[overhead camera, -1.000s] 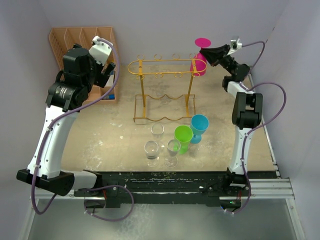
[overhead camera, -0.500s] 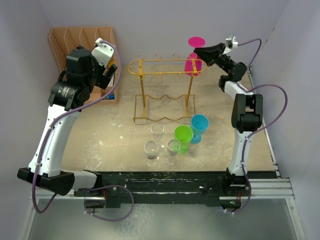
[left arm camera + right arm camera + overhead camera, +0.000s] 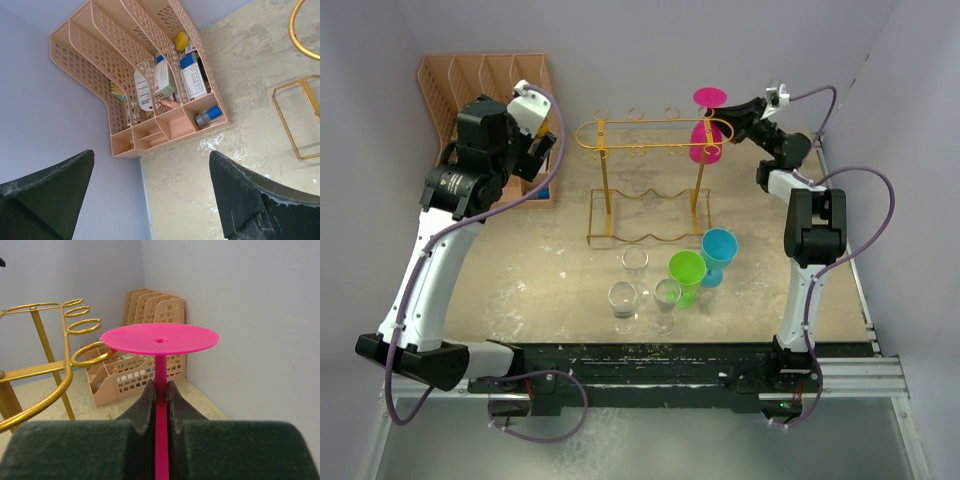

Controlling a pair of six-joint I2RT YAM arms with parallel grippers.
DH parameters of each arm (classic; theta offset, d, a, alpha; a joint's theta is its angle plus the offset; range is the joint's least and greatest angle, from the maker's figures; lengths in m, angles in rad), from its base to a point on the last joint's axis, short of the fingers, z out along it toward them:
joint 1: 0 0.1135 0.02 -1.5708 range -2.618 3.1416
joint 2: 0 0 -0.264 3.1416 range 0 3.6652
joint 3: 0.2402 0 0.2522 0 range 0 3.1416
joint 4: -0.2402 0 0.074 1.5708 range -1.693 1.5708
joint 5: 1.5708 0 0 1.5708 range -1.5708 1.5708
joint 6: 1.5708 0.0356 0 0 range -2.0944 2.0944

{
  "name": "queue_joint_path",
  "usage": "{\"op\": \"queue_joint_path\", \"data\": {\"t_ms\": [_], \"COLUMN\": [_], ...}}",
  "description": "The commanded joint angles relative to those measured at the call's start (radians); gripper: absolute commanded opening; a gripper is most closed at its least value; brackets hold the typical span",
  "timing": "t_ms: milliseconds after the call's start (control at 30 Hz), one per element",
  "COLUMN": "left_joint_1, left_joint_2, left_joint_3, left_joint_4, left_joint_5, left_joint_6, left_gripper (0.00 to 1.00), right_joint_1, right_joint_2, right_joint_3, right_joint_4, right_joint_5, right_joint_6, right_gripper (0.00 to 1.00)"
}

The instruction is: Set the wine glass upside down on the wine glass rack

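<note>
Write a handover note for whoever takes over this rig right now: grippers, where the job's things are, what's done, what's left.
Left gripper: open, empty, near the peach organizer.
Right gripper: shut on the stem of the pink wine glass, held upside down, foot up.
Wine glass rack: stands mid-table; the glass is at its right end, foot above the rail loops, apparently not seated.
Done: glass picked up, inverted, brought to the rack.
Left: seat the foot on the rail, release, withdraw.
</note>
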Motion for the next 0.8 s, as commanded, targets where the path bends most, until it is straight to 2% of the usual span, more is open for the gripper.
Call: {"op": "queue_joint_path", "data": {"t_ms": [0,267,767], "left_joint_1": [0.006,0.006,0.006], "left_joint_2": [-0.015,-0.015,-0.005], "left_joint_3": [-0.011,-0.022,-0.044], "left_joint_4": [0.042,0.047,0.067], "left_joint_5": [0.004,0.004,0.008], "left_joint_6": [-0.010,-0.008,-0.012], "left_gripper": [0.99,0.99,0.99], "right_joint_1": [0.001,0.002,0.012], "right_joint_2": [-0.091,-0.146,-0.156], "right_joint_3": [-0.018,-0.083,-0.114], "right_joint_4": [0.327,0.326,0.327], "right_joint_5": [-0.022,-0.020,-0.049], "right_joint_6": [-0.047,-0.094,-0.110], "right_gripper": [0.00,0.00,0.00]}}
